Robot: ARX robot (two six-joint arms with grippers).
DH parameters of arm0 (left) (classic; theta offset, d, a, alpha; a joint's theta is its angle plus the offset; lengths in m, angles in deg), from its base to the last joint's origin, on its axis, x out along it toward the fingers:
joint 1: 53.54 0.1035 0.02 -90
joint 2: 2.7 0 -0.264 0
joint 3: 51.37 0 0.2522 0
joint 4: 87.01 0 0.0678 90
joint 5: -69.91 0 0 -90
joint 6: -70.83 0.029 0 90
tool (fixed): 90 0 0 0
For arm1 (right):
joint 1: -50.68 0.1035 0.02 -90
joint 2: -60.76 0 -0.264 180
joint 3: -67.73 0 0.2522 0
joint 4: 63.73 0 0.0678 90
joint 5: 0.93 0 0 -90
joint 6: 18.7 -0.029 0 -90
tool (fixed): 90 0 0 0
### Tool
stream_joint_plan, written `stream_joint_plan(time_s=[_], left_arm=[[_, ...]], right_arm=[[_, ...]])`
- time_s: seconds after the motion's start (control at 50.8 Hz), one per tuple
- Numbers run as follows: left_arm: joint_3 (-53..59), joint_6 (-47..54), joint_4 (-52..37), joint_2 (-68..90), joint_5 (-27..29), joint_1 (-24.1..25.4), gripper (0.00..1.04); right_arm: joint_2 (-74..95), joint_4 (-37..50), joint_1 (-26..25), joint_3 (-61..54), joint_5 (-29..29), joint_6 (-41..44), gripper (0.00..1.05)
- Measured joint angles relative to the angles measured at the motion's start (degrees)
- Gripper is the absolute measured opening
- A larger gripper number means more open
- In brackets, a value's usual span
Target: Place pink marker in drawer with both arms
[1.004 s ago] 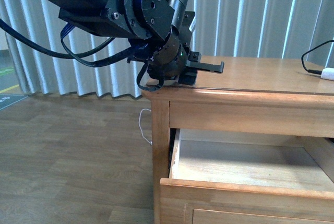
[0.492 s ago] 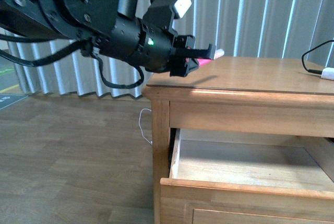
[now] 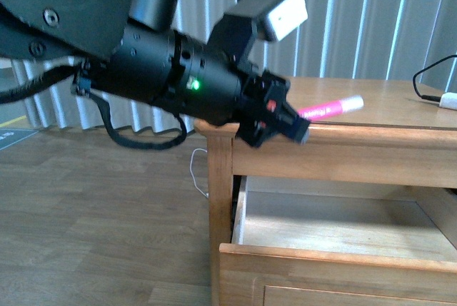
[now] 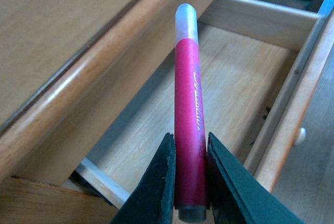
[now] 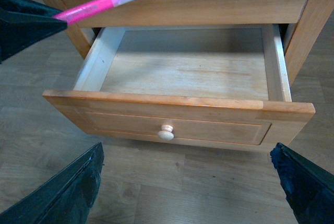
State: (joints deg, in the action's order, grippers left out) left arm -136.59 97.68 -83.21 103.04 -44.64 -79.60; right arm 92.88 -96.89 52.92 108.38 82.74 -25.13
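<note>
My left gripper (image 3: 296,128) is shut on the pink marker (image 3: 330,108), holding it by its rear end with the pale cap pointing away from the arm. In the front view the marker hangs level with the cabinet's front edge, above the open drawer (image 3: 321,257). The left wrist view has the marker (image 4: 187,104) squeezed between both black fingers (image 4: 160,182) over the drawer's pale floor (image 4: 235,78). In the right wrist view my right gripper (image 5: 187,151) is open and empty, low over the floor in front of the drawer's knob (image 5: 166,132). The marker (image 5: 94,7) shows there near the drawer's corner.
The wooden cabinet top (image 3: 371,95) carries a white cylinder with a black cable (image 3: 448,100) at its far right. Striped curtains (image 3: 371,13) hang behind it. Wood flooring (image 3: 100,220) spreads to the left of the cabinet, and the bulky left arm (image 3: 143,63) fills the upper left.
The left arm rose from the tabletop with the marker in its gripper. It then swung forward and down, bringing the marker out past the cabinet's front edge above the drawer.
</note>
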Motion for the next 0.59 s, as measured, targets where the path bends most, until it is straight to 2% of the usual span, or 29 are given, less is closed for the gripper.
stream_joint_plan(time_s=[0.433, 0.492, 0.591], left_arm=[[-4.92, 0.87, -3.61, 12.85, 8.24, -2.23, 0.15], [-5.11, 0.70, -4.57, 13.35, 9.27, -2.84, 0.28], [-5.11, 0.26, -5.33, 13.33, 10.01, -3.39, 0.43]], right_arm=[[0.00, 0.00, 0.00, 0.00, 0.02, 0.00, 0.96], [0.00, 0.00, 0.00, 0.00, 0.00, 0.00, 0.96], [0.00, 0.00, 0.00, 0.00, 0.00, 0.00, 0.96]])
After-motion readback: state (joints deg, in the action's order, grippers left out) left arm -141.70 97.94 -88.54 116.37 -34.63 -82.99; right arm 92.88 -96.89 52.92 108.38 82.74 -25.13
